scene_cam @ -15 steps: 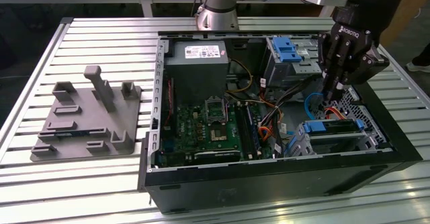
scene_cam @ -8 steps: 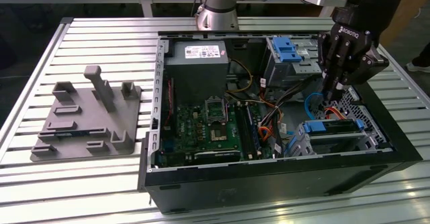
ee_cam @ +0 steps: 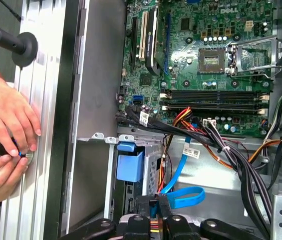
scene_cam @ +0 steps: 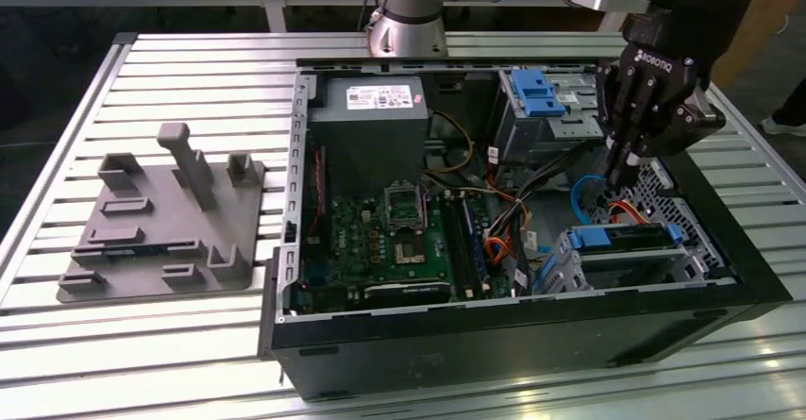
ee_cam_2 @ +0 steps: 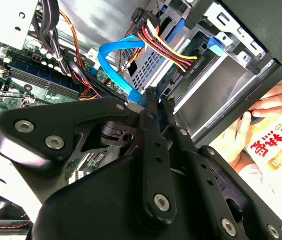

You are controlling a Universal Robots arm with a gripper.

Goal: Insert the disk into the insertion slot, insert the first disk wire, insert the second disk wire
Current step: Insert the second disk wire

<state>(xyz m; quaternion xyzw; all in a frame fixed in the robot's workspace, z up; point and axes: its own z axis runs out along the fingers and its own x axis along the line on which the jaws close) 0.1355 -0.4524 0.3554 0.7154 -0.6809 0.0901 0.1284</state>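
Fingers (ee_cam_2: 150,130) are pinched together, and the gripper (ee_cam_2: 158,97) has them clamped on the plug end of the blue cable (ee_cam_2: 116,52), which arcs away from the tips in a flat loop. Just past the tips in the second wrist view runs the bundle of red, yellow and black wires (ee_cam_2: 163,47), its black plug seated in the edge of the disk (ee_cam_2: 220,87). And there's the disk itself, silver face and blue carrier, lying just beyond the fingertips and sitting inside the insertion slot (scene_cam: 564,271), the perforated metal cage in the near corner of the computer case (scene_cam: 504,340). In the exterior view the gripper hangs point-down right above that cage, tips close to the disk's wired end. Further out from the fingers, the grey metal bay with its blue latch (scene_cam: 539,94) stands behind the gripper, and the green motherboard (ee_cam: 210,55) spreads across the case floor well to the side. Outside the case wall, a person's hands (ee_cam: 6,115) rest on the ribbed metal table (scene_cam: 189,61), and well apart, toward the exterior view's left, a grey moulded fixture (scene_cam: 164,222) lies on the table.
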